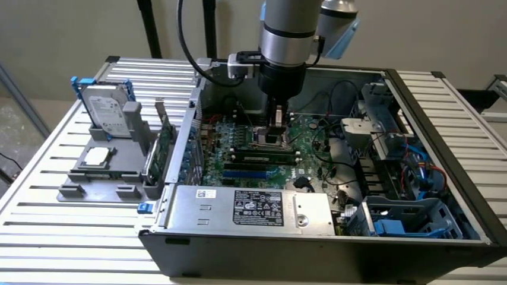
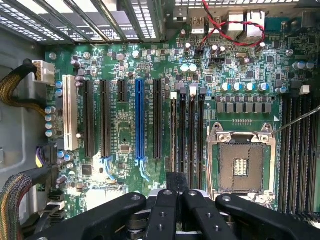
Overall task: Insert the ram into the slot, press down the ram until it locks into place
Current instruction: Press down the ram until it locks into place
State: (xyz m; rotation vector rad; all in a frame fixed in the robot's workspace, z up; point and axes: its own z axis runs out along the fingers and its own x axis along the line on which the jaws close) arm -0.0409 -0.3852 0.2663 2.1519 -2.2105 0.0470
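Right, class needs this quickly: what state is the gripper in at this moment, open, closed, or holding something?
Gripper: closed, nothing visibly held between its fingers; it hangs over the motherboard inside the computer case, close to the memory slots.

Readable text: none legible.

Power supply box [image 1: 249, 209] at the front of the case carries a black label [image 1: 260, 210] with white print and marks, too small to read, and a small white sticker [image 1: 206, 193] beside it, also unreadable. Hard drive [image 1: 107, 113] on the exterior view's left has a pale label, print not legible. Circuit board [image 2: 125, 130] markings cannot be made out.
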